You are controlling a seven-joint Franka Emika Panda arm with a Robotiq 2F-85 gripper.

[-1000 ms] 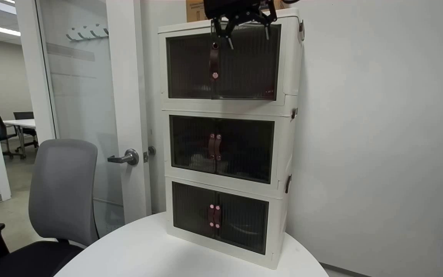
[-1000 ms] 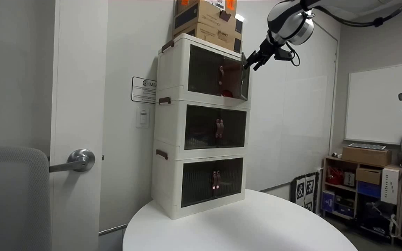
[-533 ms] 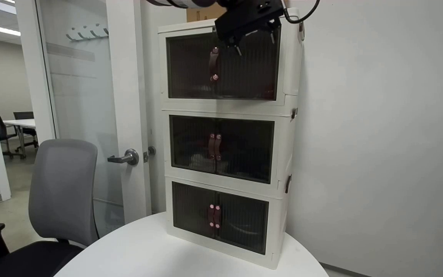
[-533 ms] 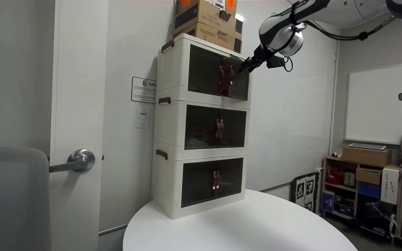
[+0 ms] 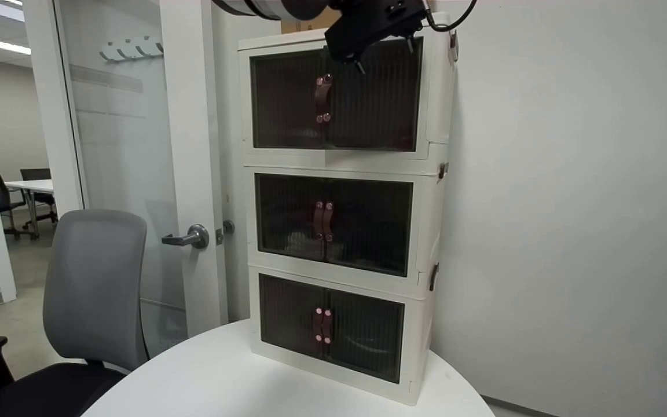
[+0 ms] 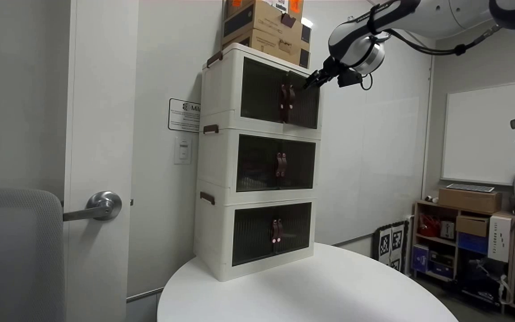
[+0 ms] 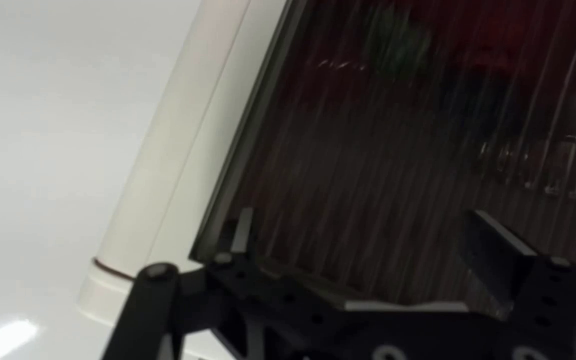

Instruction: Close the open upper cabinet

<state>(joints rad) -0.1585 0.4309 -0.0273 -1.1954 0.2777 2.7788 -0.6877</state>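
Currently, the upper cabinet point(image 6: 264, 91) tops the stack point(image 6: 257, 199) at the far edge of the table point(image 6: 356, 286), its right door point(image 5: 377, 104) slightly ajar. The gripper point(image 7: 368, 232) is before that door, jaws parted; contact unconfirmed.

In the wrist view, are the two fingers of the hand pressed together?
No, the hand is open: its fingers stand wide apart in front of the dark door.

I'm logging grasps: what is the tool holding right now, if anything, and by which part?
Nothing is held: in the wrist view the tool is open, its fingers apart, facing the smoky ribbed door of the upper cabinet.
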